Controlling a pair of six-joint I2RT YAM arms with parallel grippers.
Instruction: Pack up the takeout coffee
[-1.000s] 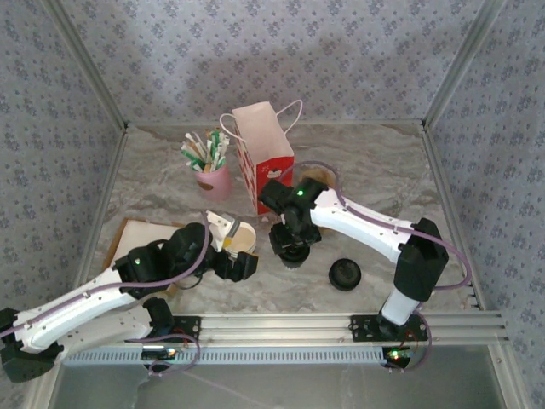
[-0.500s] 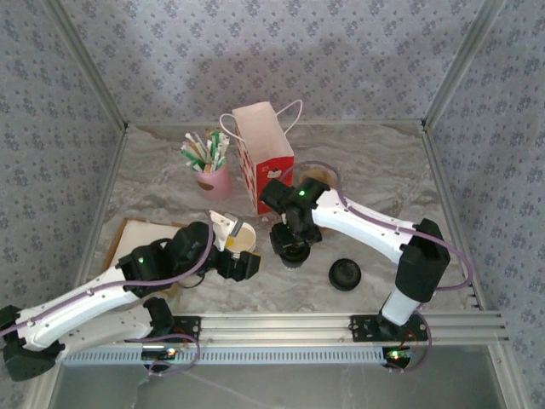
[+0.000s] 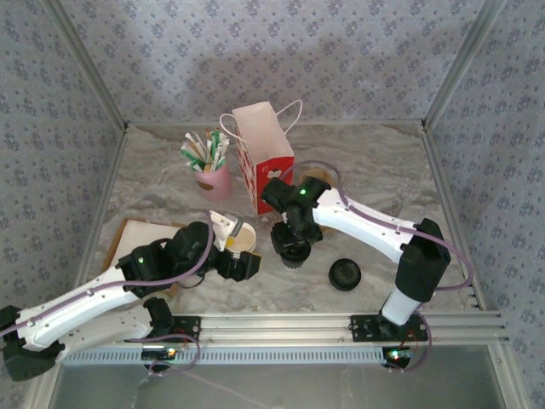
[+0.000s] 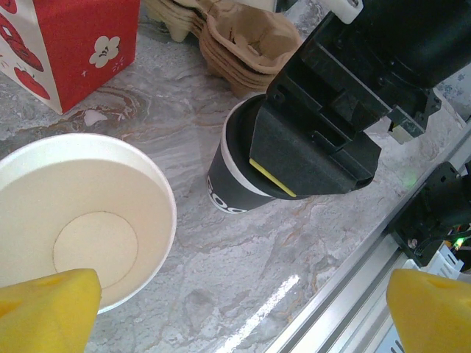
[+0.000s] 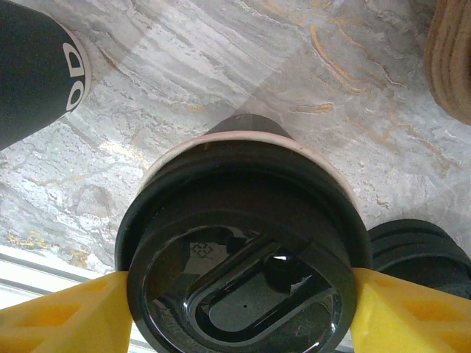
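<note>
A black takeout cup [image 3: 292, 252] stands mid-table with a black lid [image 5: 243, 257] over its mouth, and the cup's pale rim [image 5: 221, 141] shows along the lid's far edge. My right gripper [image 3: 291, 240] [image 5: 239, 309] is shut on that lid from above, a yellow finger on either side. A second cup [image 3: 234, 237] [image 4: 81, 235], open and lidless, stands just left of it, with its dark wall [image 5: 33, 70] in the right wrist view. My left gripper [image 3: 238, 262] [image 4: 239, 309] is open, its left fingertip [image 4: 48, 309] by that cup's rim.
A spare black lid [image 3: 345, 274] [image 5: 419, 246] lies right of the lidded cup. The red and white paper bag [image 3: 266, 158] [image 4: 70, 44] stands behind, with stacked pulp carriers [image 3: 317, 175] [image 4: 246, 40] beside it. A pink cup of stirrers [image 3: 211, 175] stands at back left. A rail [image 3: 341, 324] runs along the near edge.
The left arm has edged slightly forward and right. The right gripper stays on the lid over the cup, almost unmoved.
</note>
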